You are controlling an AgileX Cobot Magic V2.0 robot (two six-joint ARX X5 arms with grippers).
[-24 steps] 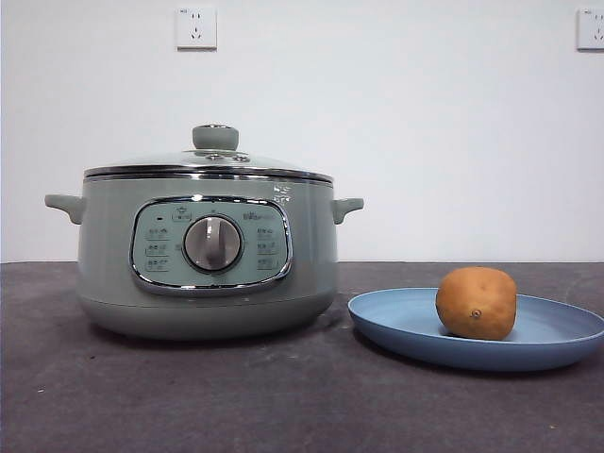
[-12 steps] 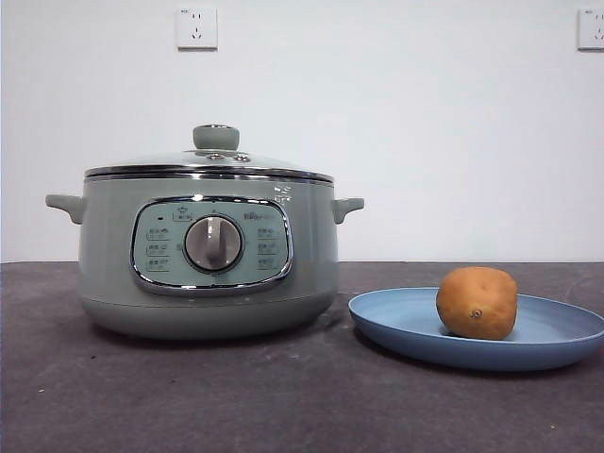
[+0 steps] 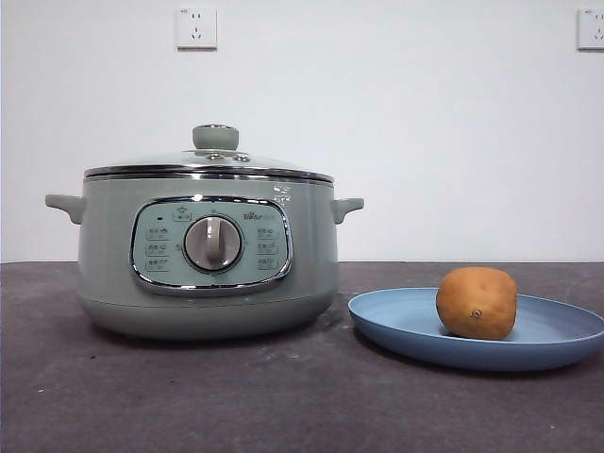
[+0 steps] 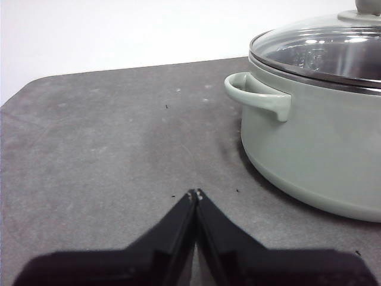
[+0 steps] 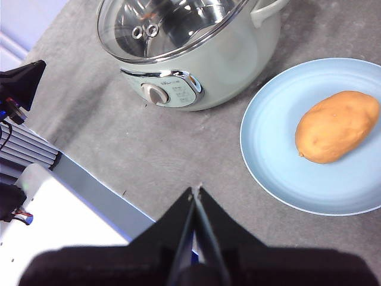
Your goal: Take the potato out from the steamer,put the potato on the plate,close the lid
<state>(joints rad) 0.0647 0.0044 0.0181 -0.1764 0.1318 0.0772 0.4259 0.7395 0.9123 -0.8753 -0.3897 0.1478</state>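
Lid seated on steamer; potato on plate; both grippers clear of the work.

In the front view the steamer [image 3: 208, 255] occupies the left-centre of the frame, with the lid [image 3: 209, 162] seated level on its rim. The plate [image 3: 415, 326] lies at lower right, just beside the steamer, and the potato [image 3: 477, 302] rests near its middle. The left gripper [image 4: 196, 193] hangs above the bare table [image 4: 107, 149] beside the steamer handle, jaws pressed together and holding nothing. The right gripper [image 5: 195, 190] is raised above the table edge, jaws together, also without load.
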